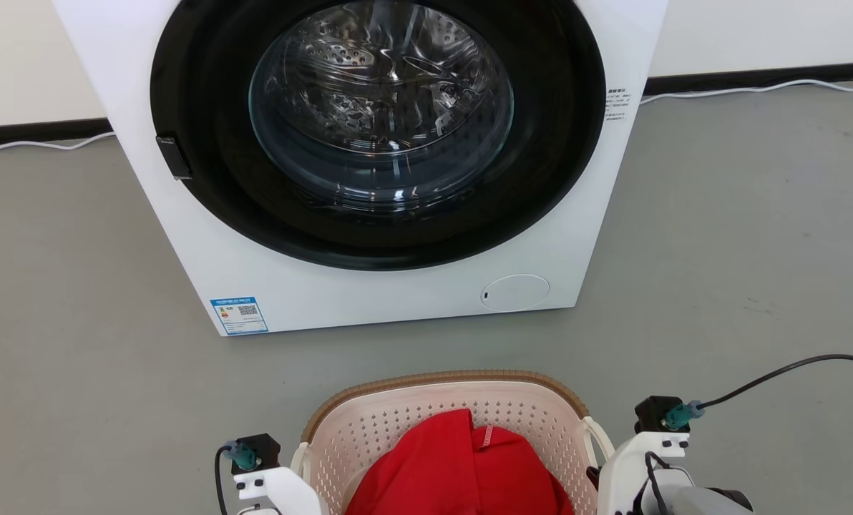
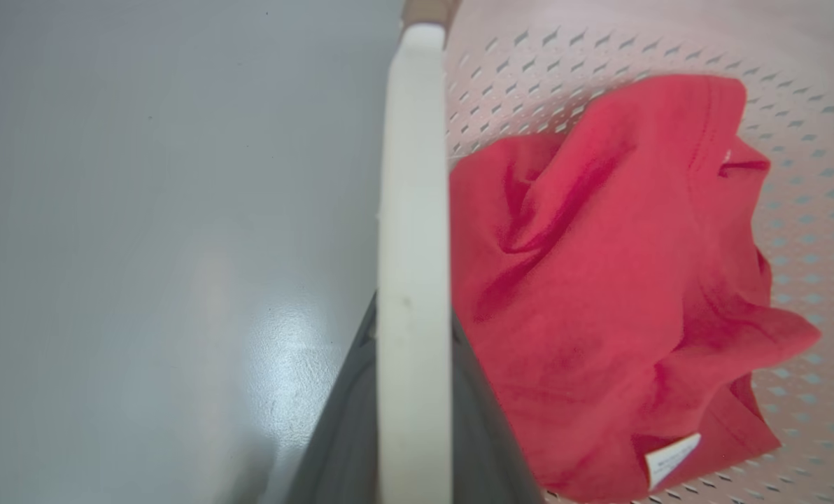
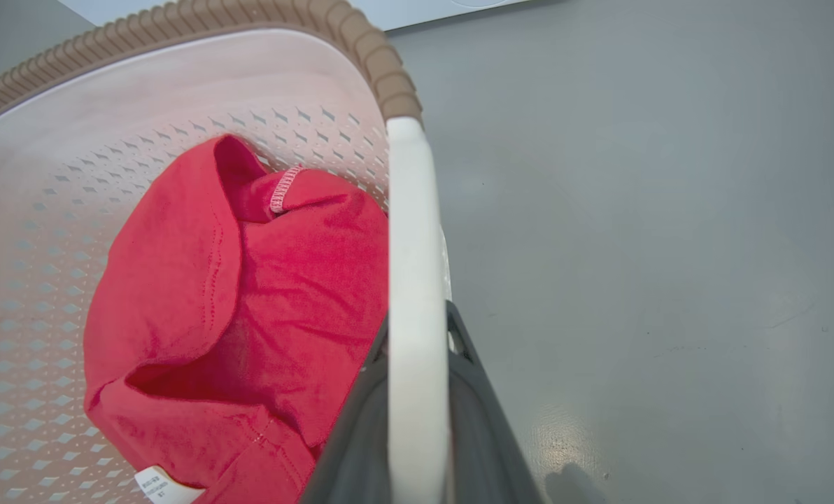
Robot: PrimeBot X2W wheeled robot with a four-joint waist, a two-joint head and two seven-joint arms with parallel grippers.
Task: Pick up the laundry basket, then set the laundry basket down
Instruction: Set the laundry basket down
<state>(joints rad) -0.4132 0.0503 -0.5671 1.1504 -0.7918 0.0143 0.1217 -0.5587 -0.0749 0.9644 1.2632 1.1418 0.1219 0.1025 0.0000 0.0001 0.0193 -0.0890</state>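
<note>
The laundry basket is at the btm middle of the head view, just in front of the big white washing machine, w/ a strip of grey floor between them. It's cream w/ lots of little holes and a brown rim. A red cloth lies bunched up inside it. In the left wrist view the left gripper comes up from the btm middle. Its 2 dark fingers are nearly closed, 1 on each side of the white left handle, pinching it. Same in the right wrist view: the right gripper has its dark fingers tight on the white right handle, 1 each side. In the head view the pale wrists show at the btm left & btm right, right beside the basket's sides. Can't tell if the basket is on the floor or a bit up off it. The machine's round glass door, top middle, is shut. A black cable curves off to the right edge.
</note>
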